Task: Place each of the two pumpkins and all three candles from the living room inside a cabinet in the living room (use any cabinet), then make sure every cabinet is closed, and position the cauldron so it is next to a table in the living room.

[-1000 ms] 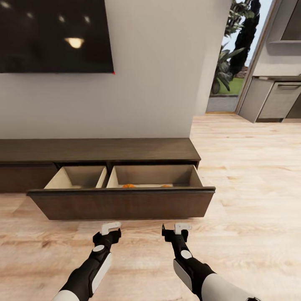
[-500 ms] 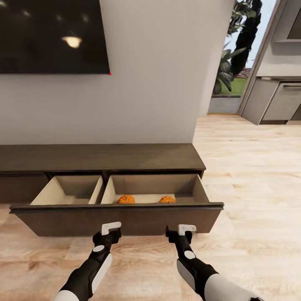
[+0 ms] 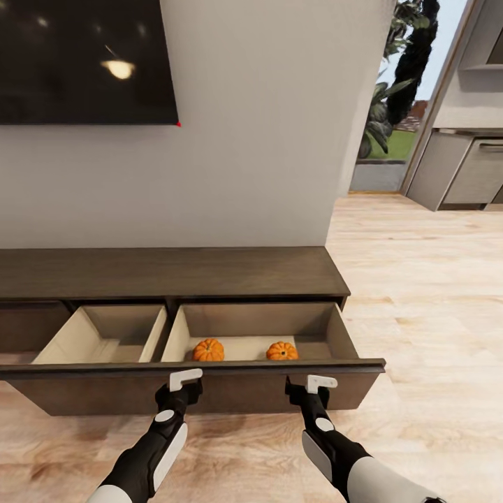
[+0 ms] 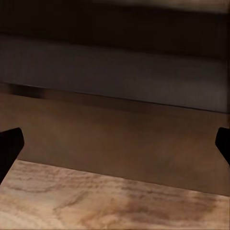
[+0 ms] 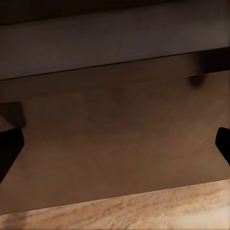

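Observation:
The long dark brown cabinet [image 3: 168,272] stands against the wall with its wide drawer pulled out. Two orange pumpkins [image 3: 208,349] [image 3: 282,351] lie in the drawer's right beige compartment; the left compartment [image 3: 105,335] is bare. My left gripper [image 3: 185,381] and right gripper [image 3: 321,384] are both just short of the drawer's dark front panel [image 3: 237,392], low down and open, holding nothing. That panel shows close up in the left wrist view [image 4: 120,143] and in the right wrist view [image 5: 120,143], with the black fingertips [image 4: 9,143] [image 5: 9,143] wide apart. The candles and the cauldron are out of view.
A black TV [image 3: 84,63] hangs on the wall above the cabinet. Light wood floor [image 3: 433,293] runs to the right toward a glass door with plants [image 3: 391,105] and grey kitchen units [image 3: 468,168].
The whole view has moved closer to the cabinet, so the drawer front now sits right at both grippers. The pumpkins show more fully inside the drawer. Both grippers stay open.

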You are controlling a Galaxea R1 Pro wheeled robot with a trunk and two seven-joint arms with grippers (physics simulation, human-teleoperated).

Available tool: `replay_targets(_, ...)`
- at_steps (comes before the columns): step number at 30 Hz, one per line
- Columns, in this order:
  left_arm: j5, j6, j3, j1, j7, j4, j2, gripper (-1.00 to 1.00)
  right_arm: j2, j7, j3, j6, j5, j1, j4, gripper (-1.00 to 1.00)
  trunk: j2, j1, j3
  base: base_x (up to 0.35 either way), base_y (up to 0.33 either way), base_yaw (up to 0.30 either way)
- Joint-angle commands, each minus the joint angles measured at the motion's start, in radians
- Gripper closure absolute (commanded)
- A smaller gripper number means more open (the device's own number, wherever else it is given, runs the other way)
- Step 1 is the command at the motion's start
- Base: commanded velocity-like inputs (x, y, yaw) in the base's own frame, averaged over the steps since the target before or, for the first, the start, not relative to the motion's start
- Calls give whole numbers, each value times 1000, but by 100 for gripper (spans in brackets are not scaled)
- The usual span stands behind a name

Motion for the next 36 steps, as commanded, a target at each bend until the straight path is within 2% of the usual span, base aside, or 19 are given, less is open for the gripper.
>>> replay_targets(1,0,-2,0,0,0,0,0,-100,0,-1,-1,-1,1,-1,0,-100,0,0,0,11,0,0)
replay_targets(14,1,-4,1,0,0,0,2,-100,0,-2,-1,-2,1,-1,0,-100,0,0,0,84,0,0)
replay_targets(36,1,-3,1,0,0,0,3,-100,0,-2,-1,-6,1,-1,0,-100,0,0,0,277,0,0)
